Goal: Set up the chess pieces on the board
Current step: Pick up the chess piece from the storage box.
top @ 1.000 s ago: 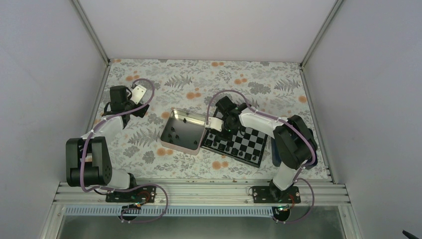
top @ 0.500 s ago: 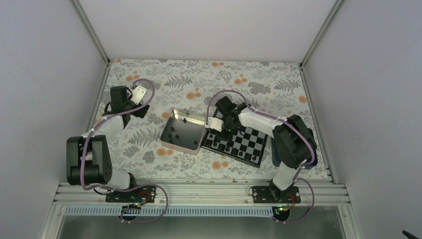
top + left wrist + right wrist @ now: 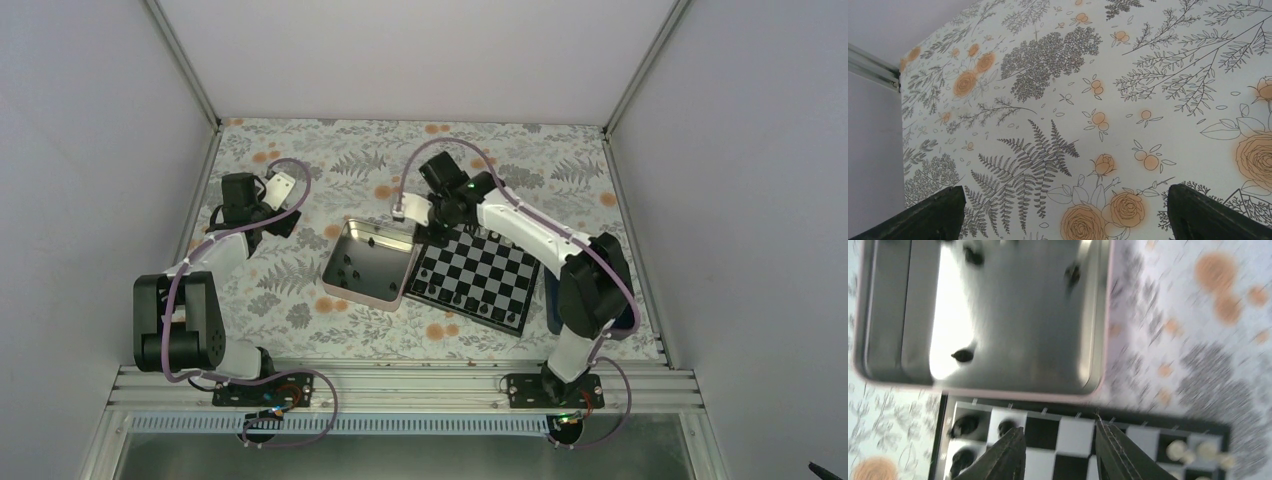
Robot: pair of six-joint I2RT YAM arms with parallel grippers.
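Observation:
The checkered board (image 3: 478,275) lies right of centre, with black chess pieces (image 3: 458,298) along its near edge. In the right wrist view the board (image 3: 1075,437) shows black pieces (image 3: 964,426) at its left corner and white ones (image 3: 1198,451) at the right. More black pieces (image 3: 964,356) lie in the silver tin (image 3: 1013,315). My right gripper (image 3: 1058,432) is open and empty, above the board's edge by the tin; from above it is at the board's far-left corner (image 3: 440,215). My left gripper (image 3: 1063,215) is open and empty over the floral cloth, far left (image 3: 262,215).
The silver tin (image 3: 362,262) sits against the board's left side. A dark blue tray (image 3: 553,300) peeks out under the right arm at the board's right. Grey walls close in the table on three sides.
My right gripper has lifted off the board and moved toward the far-left corner near the tin. The left arm has not moved.

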